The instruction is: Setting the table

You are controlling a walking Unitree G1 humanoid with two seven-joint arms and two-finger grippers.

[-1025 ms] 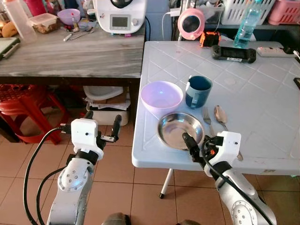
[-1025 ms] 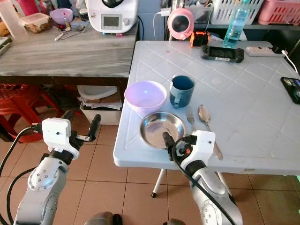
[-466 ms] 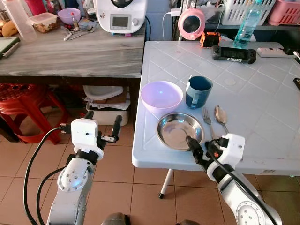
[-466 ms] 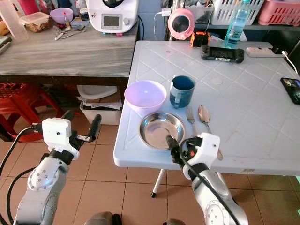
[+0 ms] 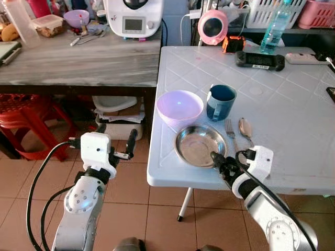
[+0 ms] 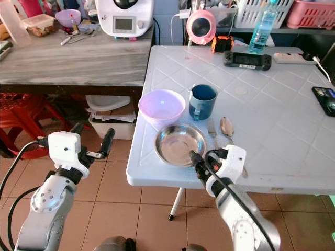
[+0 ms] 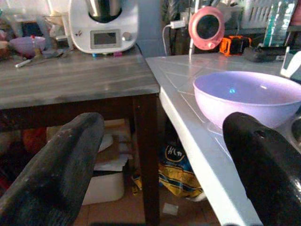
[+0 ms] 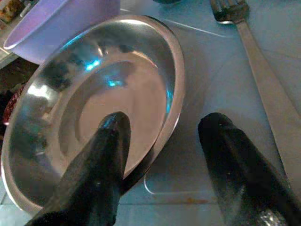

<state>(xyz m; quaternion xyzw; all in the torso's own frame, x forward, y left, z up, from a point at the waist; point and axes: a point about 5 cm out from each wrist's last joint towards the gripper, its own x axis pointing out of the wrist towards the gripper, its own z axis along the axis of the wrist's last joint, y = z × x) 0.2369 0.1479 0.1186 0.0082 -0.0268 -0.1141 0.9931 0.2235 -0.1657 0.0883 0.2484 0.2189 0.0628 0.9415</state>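
A round steel plate (image 5: pixel 200 145) lies near the front edge of the white table (image 5: pixel 293 115). Behind it stand a purple bowl (image 5: pixel 179 107) and a blue mug (image 5: pixel 221 102). A fork (image 5: pixel 231 133) and a spoon (image 5: pixel 246 130) lie just right of the plate. My right gripper (image 5: pixel 222 163) is at the plate's near right rim. In the right wrist view the right gripper (image 8: pixel 164 121) is open, one finger over the plate (image 8: pixel 94 117) and one outside its rim. My left gripper (image 5: pixel 115 138) hangs open in the air left of the table, facing forward.
A grey wooden counter (image 5: pixel 78 63) with a white kitchen appliance (image 5: pixel 133 18) stands to the left, touching the table. A red stool (image 5: pixel 26 117) and boxes sit under it. A game controller (image 5: pixel 260 60), a water bottle (image 5: pixel 272 29) and a phone (image 6: pixel 324 99) lie farther back.
My right gripper has shifted slightly right and settled lower over the plate's near rim. The left arm and the tableware have stayed put.
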